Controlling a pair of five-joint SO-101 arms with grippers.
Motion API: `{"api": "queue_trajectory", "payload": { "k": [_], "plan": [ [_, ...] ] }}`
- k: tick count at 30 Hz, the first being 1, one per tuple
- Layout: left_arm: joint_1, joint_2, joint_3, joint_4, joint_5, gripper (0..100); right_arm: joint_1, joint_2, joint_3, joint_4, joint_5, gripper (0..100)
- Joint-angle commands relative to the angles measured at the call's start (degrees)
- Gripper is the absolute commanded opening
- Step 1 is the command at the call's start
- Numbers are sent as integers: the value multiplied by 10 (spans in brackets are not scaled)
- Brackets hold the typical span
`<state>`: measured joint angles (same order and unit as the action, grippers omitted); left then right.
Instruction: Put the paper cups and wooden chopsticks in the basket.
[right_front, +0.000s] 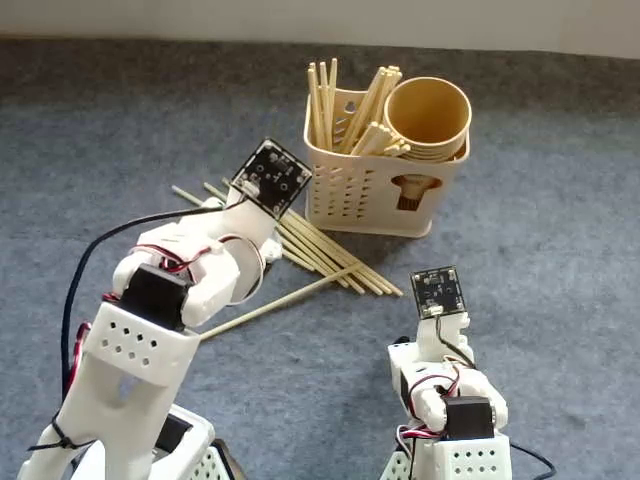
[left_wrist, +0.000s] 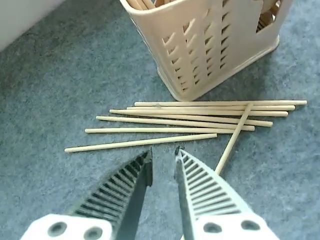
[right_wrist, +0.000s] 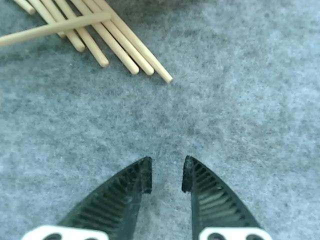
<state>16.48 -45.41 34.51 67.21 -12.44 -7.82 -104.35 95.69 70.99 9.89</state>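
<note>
Hovering left pincer (left_wrist: 163, 155), slightly apart, empty, near loose chopsticks (left_wrist: 165, 130) fanned on tabletop (left_wrist: 60, 75) beside basket (left_wrist: 215, 50). Sticks light, stiff, thin, likely roll: pinch one mid-length. Empty right pincer (right_wrist: 166, 172) slightly apart. Stacked paper cups (right_front: 430, 115) in basket.

A fixed high camera looks down from behind both arms across the grey felt-covered desk (right_front: 560, 260). The left wrist camera looks past the left gripper (left_wrist: 163, 155), close over loose pale wooden chopsticks (left_wrist: 175, 120) and a cream perforated plastic basket (left_wrist: 210, 45). The right wrist camera, nearer the desk, looks past the right gripper (right_wrist: 166, 172) at the same chopsticks' ends.
</note>
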Motion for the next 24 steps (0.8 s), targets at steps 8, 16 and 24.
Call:
{"api": "queue_trajectory", "payload": {
  "k": [8, 16, 24],
  "plan": [
    [-5, -15, 43, 0, -10, 91, -1, -6, 67, 3, 6, 119],
    [-1, -10, 44, 32, -56, 93, -1, -6, 67, 3, 6, 119],
    [-1, -9, 49, 110, -144, 95, -1, -6, 67, 3, 6, 119]
  ]
}}
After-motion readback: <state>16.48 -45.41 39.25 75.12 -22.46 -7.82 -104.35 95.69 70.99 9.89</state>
